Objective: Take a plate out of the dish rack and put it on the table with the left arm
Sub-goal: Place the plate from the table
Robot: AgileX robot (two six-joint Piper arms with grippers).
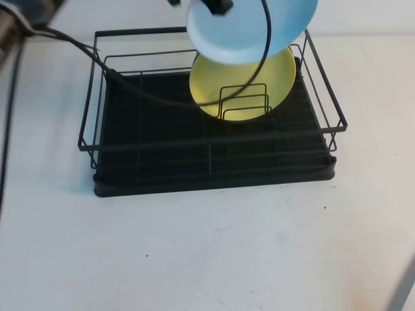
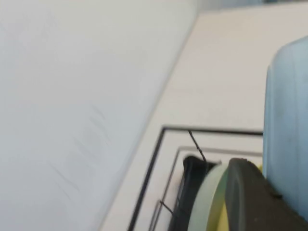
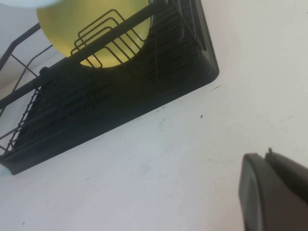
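A black cable [image 1: 84, 48] trails from the far left corner of the white worktop [image 1: 207, 253] across the far rail of the dish rack [image 1: 155, 162], which sits toward the far edge, roughly midway along it. The rack's left half holds nothing but its black tray and wire dividers. Toward its right half a yellow plate [image 1: 246, 84] stands upright among the dividers, leaning toward the far rail. The light blue plate [image 1: 253, 29] is above the yellow one, lifted clear of the rack and hanging in the air at the far edge of the high view, tilted with its underside toward the camera. The left claw [image 1: 217, 5] is at its upper rim; the left wrist view shows a dark finger [image 2: 252, 202] lying against the blue rim, so the claw appears to be pinching the plate, though its other finger is hidden. The right claw [image 3: 274, 192] hovers low over the worktop's near right corner; it is pressed together, with nothing in it.
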